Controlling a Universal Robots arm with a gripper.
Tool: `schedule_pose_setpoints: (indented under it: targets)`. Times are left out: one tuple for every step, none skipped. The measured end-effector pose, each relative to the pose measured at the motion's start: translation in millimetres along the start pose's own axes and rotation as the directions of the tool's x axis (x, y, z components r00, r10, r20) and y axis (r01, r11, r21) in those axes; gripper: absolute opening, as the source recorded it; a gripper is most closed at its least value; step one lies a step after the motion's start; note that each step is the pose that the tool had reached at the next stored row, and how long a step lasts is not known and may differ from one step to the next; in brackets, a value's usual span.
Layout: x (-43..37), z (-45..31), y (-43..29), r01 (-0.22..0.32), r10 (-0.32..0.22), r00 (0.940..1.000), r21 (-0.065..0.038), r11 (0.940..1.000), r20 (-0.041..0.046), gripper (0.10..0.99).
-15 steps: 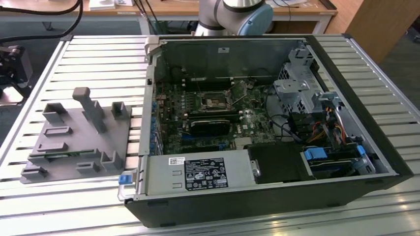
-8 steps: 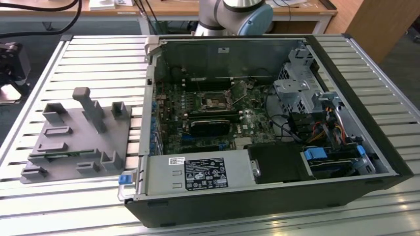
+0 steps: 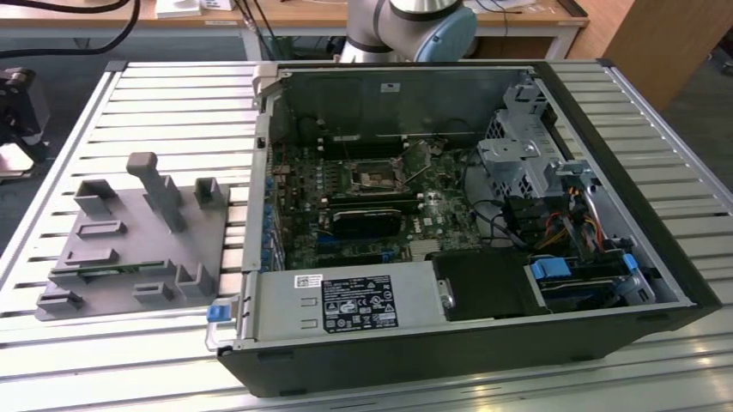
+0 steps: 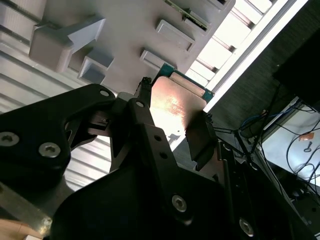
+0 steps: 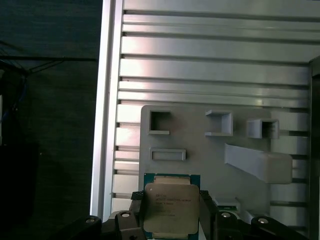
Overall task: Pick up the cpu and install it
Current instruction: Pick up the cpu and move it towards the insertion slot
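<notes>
Jaws of your black gripper [image 5: 171, 220] clamp opposite edges of the small flat square silvery cpu [image 5: 169, 209]. It sits over the grey plastic tray [image 5: 200, 150] edge, with the slatted aluminium table [image 5: 215, 65] open beyond.

Glossy metal cpu [image 5: 170, 210]; the grey tray [image 5: 200, 162] seems matt plastic.
</notes>
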State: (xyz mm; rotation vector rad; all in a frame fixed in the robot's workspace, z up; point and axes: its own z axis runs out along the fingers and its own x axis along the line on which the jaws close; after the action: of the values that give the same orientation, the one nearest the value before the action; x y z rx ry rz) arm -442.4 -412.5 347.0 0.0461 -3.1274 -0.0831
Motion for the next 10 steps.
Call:
schedule_pose_setpoints:
  targets:
    - [0.0, -0.8, 0.1, 0.0, 0.0, 1.0, 0.0, 1.0, -0.0003, 0.529]
    - [0.0, -1.7, 0.1, 0.0, 0.0, 1.0, 0.0, 1.0, -0.0002, 0.529]
    - [0.0, -2.5, 0.2, 0.0, 0.0, 1.0, 0.0, 1.0, -0.0002, 0.529]
    - [0.0, -3.3, 0.2, 0.0, 0.0, 1.0, 0.0, 1.0, -0.0002, 0.529]
    - [0.0, -4.2, 0.3, 0.0, 0.0, 1.0, 0.0, 1.0, -0.0002, 0.529]
    - [0.0, -5.1, 0.3, 0.0, 0.0, 1.0, 0.0, 1.0, -0.0001, 0.529]
    - [0.1, -6.0, 0.4, 0.0, 0.0, 1.0, 0.0, 1.0, -0.0001, 0.529]
    - [0.1, -7.0, 0.5, 0.0, 0.0, 1.0, 0.0, 1.0, -0.0002, 0.529]
    - [0.1, -7.9, 0.6, 0.0, 0.0, 1.0, 0.0, 1.0, -0.0001, 0.529]
    - [0.1, -8.8, 0.7, 0.0, 0.0, 1.0, 0.0, 1.0, -0.0001, 0.529]
